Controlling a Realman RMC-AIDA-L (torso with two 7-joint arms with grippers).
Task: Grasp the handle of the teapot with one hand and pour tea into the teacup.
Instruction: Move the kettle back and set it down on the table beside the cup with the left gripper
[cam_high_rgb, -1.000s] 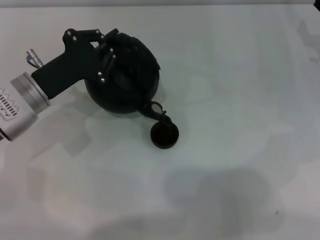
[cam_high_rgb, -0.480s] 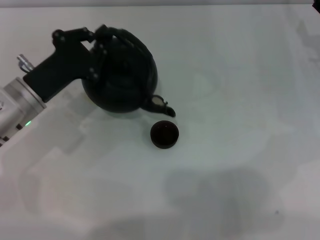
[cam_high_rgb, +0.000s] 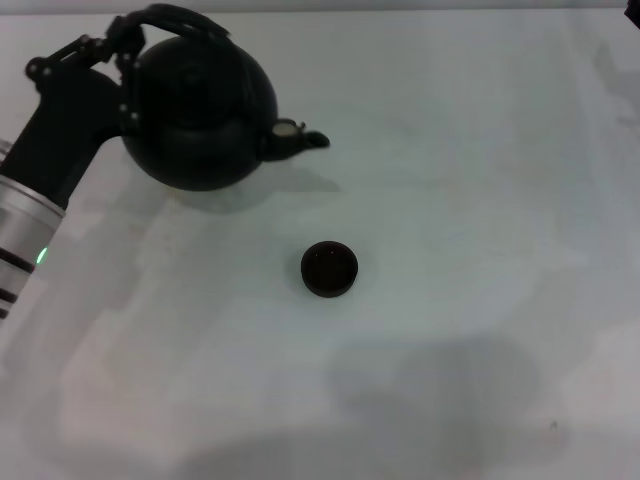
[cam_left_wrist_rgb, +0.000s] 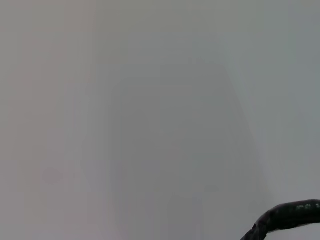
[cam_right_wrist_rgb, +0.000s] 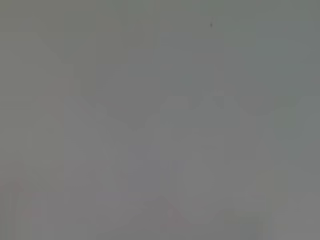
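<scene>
The left end effector (cam_high_rgb: 128, 45) is matte black, built of angular linkage bars joined by small pale screws, widening into a blocky black housing. Behind it sits a silver ribbed metal wrist cylinder with dark rings and a small glowing green indicator light.

A bare, pale grey table (cam_right_wrist_rgb: 160, 130) is filling the right wrist view, with one tiny dark speck (cam_right_wrist_rgb: 211, 23) showing on it.
</scene>
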